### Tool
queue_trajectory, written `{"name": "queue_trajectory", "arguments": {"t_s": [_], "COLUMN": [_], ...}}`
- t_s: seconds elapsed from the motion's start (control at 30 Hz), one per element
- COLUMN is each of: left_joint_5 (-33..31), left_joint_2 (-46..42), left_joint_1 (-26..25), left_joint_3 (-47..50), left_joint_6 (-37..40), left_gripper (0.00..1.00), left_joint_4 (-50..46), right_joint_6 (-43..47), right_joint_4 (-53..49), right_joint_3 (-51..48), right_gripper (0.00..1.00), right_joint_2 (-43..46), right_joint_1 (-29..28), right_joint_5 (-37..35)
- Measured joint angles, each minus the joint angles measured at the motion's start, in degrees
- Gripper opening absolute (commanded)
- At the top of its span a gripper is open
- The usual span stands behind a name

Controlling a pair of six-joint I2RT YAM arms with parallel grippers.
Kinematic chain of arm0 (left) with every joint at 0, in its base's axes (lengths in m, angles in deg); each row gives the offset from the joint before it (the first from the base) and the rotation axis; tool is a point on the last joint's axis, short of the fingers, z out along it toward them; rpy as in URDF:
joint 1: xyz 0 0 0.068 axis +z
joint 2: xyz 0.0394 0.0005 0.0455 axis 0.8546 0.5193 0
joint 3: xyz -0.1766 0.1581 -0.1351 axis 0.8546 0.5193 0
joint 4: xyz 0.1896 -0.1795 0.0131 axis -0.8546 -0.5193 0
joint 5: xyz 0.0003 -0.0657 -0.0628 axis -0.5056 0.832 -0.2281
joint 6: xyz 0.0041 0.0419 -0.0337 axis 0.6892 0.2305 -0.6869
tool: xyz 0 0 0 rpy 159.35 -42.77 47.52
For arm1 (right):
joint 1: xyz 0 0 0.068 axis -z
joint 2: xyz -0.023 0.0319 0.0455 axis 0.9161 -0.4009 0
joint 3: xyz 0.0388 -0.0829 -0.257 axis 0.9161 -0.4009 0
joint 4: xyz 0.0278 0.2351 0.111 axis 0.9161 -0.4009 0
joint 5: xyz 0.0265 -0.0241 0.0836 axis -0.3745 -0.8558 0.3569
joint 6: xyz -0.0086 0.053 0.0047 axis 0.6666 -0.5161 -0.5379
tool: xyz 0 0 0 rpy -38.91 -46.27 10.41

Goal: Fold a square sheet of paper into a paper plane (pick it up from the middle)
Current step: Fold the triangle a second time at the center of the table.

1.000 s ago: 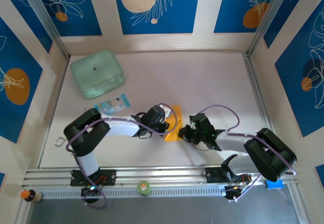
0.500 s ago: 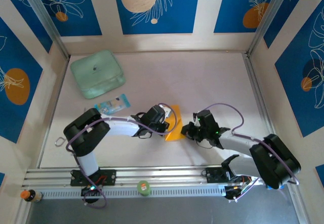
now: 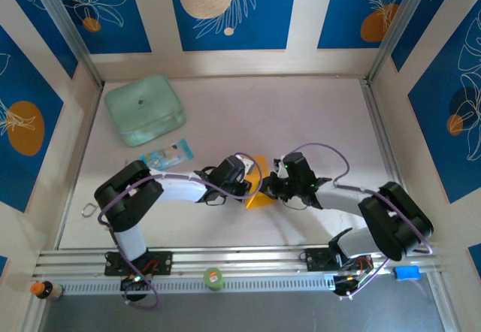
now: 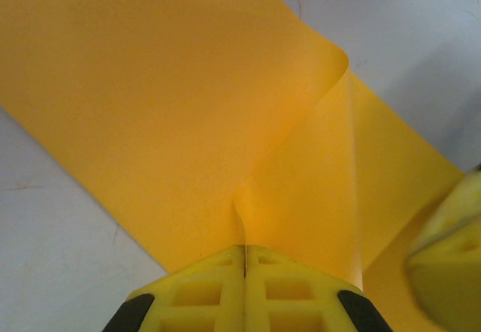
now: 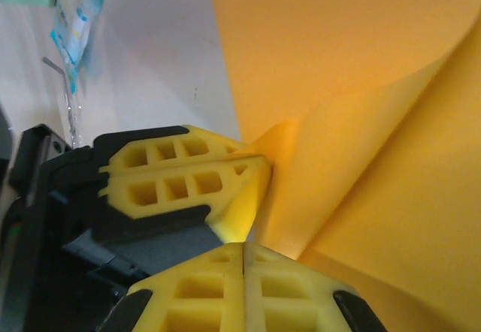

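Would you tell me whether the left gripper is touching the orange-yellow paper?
Touching. In the left wrist view, the left gripper is shut on a raised fold of the orange-yellow sheet of paper, pinched between its fingers.

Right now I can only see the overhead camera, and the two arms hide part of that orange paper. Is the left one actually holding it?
Observer: Yes. The left wrist camera shows the left jaws shut on a raised ridge of the paper.
Visitor: So is the sheet lying flat?
Observer: No. From that pinch it bends over itself in a soft curl that isn't pressed down.
Visitor: And the right arm?
Observer: Its own camera shows the right jaws shut too, right next to the left jaws at the fold. I cannot tell whether they pinch the paper.
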Motion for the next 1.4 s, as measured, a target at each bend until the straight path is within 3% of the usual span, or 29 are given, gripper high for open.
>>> {"name": "queue_trajectory", "arguments": {"t_s": [0.43, 0.9, 1.17, 1.4], "left_joint_5": [0.0, 0.4, 0.4, 0.4], "left_joint_2": [0.0, 0.0, 0.0, 0.0], "left_joint_1": [0.5, 0.5, 0.5, 0.5], "left_joint_3": [0.0, 0.0, 0.0, 0.0], "left_joint_6": [-0.4, -0.4, -0.4, -0.4], "left_gripper": [0.04, 0.04, 0.04, 0.04], "left_joint_4": [-0.1, -0.2, -0.2, -0.3], "right_joint_6": [-0.5, -0.5, 0.2, 0.7], "right_joint_4": [1.9, 3.4, 0.1, 1.1], "right_joint_3": [3.5, 0.5, 2.3, 4.7], "right_gripper": [0.00, 0.00, 0.00, 0.00], "right_joint_2": [-7.1, -8.5, -3.9, -7.6], "right_joint_1": [-0.7, 0.7, 2.5, 3.8], "right_joint_5": [-0.7, -1.5, -0.8, -0.3]}}
